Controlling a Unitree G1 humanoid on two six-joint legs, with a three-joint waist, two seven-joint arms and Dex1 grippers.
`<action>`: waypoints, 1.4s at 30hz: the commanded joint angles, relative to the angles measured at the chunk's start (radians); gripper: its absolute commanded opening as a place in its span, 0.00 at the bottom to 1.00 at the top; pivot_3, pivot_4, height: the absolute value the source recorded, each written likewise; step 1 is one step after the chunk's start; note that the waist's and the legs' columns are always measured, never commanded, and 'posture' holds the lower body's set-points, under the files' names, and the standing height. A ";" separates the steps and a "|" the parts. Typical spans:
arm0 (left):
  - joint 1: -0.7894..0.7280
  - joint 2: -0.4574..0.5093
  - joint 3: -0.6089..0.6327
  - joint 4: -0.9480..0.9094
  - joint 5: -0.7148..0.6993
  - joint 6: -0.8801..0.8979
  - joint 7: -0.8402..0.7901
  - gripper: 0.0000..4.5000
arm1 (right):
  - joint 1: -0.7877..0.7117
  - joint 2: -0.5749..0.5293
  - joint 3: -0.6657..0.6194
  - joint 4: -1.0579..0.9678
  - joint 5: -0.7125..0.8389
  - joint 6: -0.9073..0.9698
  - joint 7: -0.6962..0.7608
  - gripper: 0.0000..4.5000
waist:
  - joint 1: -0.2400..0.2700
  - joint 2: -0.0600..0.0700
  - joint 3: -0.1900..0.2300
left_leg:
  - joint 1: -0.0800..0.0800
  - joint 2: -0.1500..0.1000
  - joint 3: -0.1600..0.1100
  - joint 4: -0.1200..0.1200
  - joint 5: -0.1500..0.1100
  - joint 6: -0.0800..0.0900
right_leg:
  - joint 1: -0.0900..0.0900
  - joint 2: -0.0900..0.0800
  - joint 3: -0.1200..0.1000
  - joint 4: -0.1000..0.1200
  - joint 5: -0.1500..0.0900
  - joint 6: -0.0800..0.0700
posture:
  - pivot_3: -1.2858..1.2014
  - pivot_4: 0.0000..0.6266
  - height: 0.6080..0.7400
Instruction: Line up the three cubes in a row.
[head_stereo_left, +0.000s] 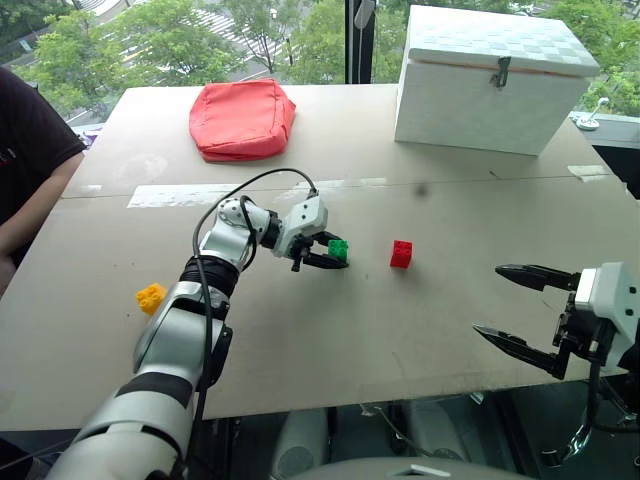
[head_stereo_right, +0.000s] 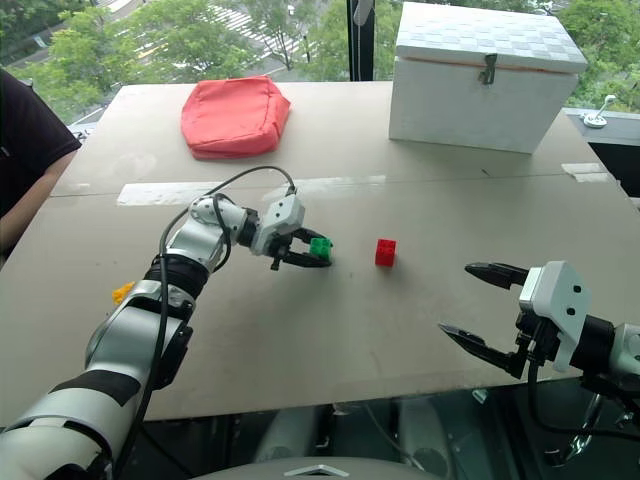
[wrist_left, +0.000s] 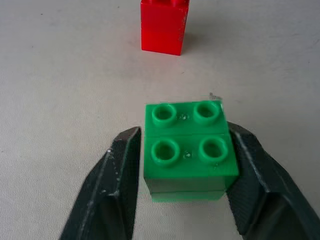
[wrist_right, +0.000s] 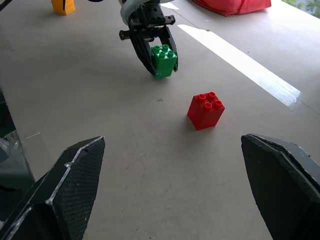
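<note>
Fingers (wrist_left: 117, 185) of my left gripper (head_stereo_left: 330, 255) bracket the green cube (wrist_left: 187, 150), one on each flat side, with a thin gap showing on one side, so I judge the pinch loose or letting go. It sits on the table (head_stereo_left: 330, 350), the red cube (head_stereo_left: 401, 254) near it on the right. My right gripper (head_stereo_left: 525, 312) hangs spread wide and empty over the near right edge. The yellow cube (head_stereo_left: 151, 297) lies well apart, beside my left forearm.

These cubes look light, stiff and slick, likely to skid or tip if nudged. I would pinch opposite smooth faces, below the studs. Open tabletop surrounds the row; the red cushion (head_stereo_left: 242, 118) and white box (head_stereo_left: 490, 80) stand far back.
</note>
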 joint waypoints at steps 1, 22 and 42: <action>-0.013 0.005 0.028 -0.014 -0.006 -0.008 -0.004 0.87 | 0.011 -0.012 -0.031 -0.031 0.025 -0.002 0.002 1.00 | 0.000 0.000 0.000 | 0.000 0.000 0.000 0.000 0.000 0.000 | 0.000 0.000 0.000 0.000 0.000 0.000 | 0.52 0.24 1.00; 0.911 0.215 0.978 -1.351 -0.348 0.986 0.767 0.98 | -0.307 0.033 0.309 0.112 0.055 -0.039 0.071 1.00 | -0.019 0.001 0.001 | 0.005 0.008 -0.001 -0.001 0.000 -0.001 | 0.000 -0.001 -0.001 0.001 0.000 0.000 | 0.52 0.24 1.00; 1.095 -0.344 0.783 -1.574 -0.158 0.890 1.411 0.98 | -0.481 0.024 0.395 0.242 0.032 -0.068 0.182 1.00 | -0.001 -0.005 -0.005 | 0.007 0.004 -0.002 0.000 0.000 -0.001 | 0.005 -0.003 -0.002 -0.001 0.000 -0.001 | 0.52 0.24 1.00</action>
